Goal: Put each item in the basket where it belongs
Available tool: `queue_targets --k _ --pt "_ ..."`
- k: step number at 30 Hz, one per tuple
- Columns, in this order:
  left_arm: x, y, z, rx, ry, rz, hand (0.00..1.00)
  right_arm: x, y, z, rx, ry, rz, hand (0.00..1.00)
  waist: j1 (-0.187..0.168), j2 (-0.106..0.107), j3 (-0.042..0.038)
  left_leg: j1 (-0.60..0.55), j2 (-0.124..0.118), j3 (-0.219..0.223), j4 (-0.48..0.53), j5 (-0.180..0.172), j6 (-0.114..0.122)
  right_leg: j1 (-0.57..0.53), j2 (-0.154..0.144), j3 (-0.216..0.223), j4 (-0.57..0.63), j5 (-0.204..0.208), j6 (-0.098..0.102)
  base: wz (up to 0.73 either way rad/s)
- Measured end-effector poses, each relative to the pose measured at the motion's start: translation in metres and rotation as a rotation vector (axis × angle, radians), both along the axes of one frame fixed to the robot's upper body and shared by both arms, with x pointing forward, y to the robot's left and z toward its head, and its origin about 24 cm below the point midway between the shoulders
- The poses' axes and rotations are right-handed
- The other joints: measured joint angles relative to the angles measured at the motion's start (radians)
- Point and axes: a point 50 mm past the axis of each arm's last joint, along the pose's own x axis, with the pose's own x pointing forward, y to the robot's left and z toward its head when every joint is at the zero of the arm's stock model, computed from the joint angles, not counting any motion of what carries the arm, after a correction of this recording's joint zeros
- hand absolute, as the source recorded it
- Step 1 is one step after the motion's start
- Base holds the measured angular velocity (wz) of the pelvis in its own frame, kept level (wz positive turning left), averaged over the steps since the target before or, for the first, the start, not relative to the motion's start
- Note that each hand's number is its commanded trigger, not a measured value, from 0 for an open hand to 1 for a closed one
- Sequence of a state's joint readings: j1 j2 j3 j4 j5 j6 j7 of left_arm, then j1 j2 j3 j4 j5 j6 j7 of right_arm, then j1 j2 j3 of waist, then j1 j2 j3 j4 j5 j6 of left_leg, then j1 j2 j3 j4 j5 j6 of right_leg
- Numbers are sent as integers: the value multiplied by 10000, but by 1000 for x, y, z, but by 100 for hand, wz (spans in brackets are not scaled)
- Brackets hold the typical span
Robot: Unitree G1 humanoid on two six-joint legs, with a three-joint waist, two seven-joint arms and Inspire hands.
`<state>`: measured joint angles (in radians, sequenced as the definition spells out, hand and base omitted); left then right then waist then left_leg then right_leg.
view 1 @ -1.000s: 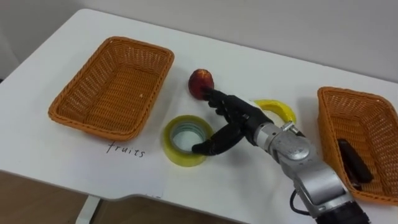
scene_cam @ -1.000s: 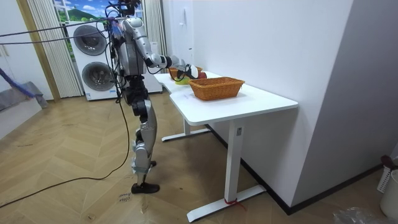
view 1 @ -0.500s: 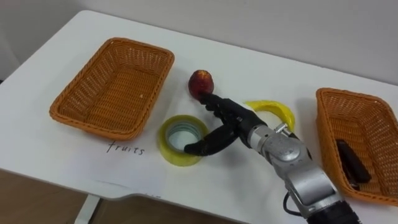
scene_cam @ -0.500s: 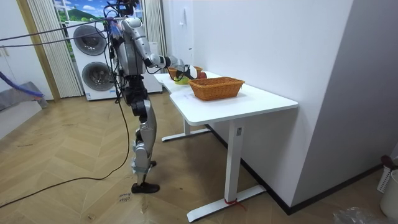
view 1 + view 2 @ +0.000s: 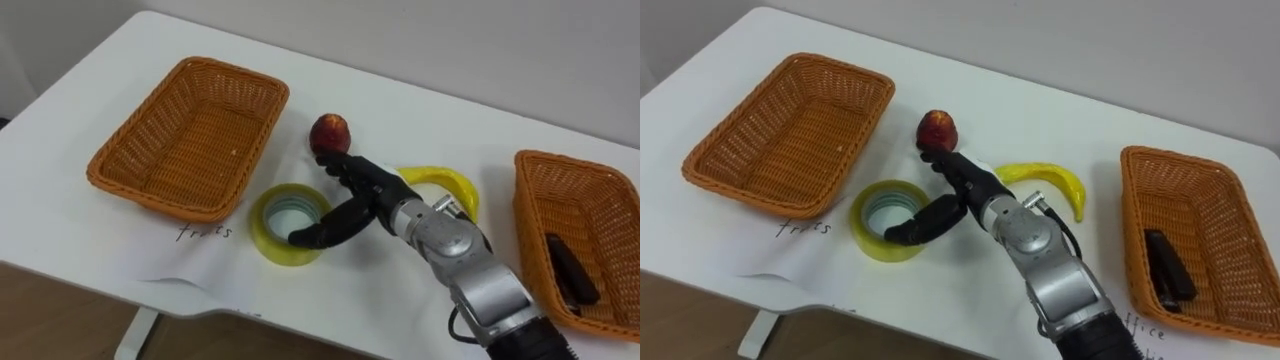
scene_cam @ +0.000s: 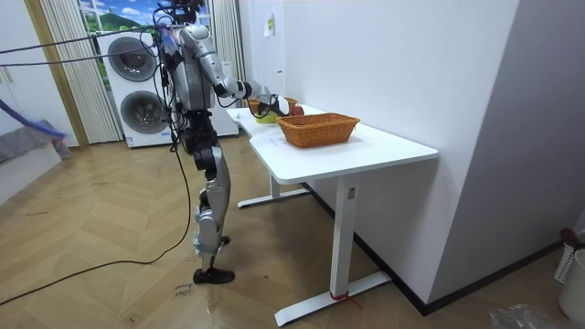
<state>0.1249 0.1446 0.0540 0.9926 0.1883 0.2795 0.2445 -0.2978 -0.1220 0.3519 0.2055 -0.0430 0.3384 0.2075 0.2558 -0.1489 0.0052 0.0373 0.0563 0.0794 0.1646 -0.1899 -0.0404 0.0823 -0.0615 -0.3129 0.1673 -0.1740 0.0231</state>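
Observation:
A red apple (image 5: pixel 330 131) lies on the white table (image 5: pixel 400 90), just right of the empty wicker basket (image 5: pixel 120 180) that has a handwritten paper label by its near edge. A yellow tape roll (image 5: pixel 268 228) lies flat in front of the apple, and a banana (image 5: pixel 452 181) lies to the right. My right hand (image 5: pixel 368 196) reaches in from the lower right and is open. Its fingers stretch toward the apple, with their tips just below it. Its thumb lies across the tape roll's right rim. It holds nothing.
A second wicker basket (image 5: pixel 532 205) stands at the table's right end with a dark oblong thing (image 5: pixel 570 270) inside. A paper sheet (image 5: pixel 190 270) lies along the near table edge. In the room view I stand at the table's far end beside washing machines (image 6: pixel 137 87).
My right hand has slid a little left, so the thumb now reaches further over the tape roll. The apple, banana and baskets stay where they were.

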Motion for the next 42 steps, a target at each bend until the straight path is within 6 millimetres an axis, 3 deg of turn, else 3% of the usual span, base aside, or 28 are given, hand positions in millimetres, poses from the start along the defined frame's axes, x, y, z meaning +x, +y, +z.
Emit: queue_targets --k 19,28,42 --pt "2 -2 0 119 -288 -251 0 -1 8 8 2265 596 145 0 -9 14 28 -116 2 -3 10 0 0 -145 -1 -5 1 0 0 0" --pt "-8 0 -1 196 -107 -158 0 -6 20 31 2656 -205 1521 0 0 -4 16 -75 -5 -5 19 0 3 -145 -9 79 0 0 0 0" --pt "-12 2 -1 50 -37 -8 0 -6 13 31 2264 -168 1940 0 -28 0 20 -122 -6 -17 51 2 4 -102 -9 69 14 0 0 0"
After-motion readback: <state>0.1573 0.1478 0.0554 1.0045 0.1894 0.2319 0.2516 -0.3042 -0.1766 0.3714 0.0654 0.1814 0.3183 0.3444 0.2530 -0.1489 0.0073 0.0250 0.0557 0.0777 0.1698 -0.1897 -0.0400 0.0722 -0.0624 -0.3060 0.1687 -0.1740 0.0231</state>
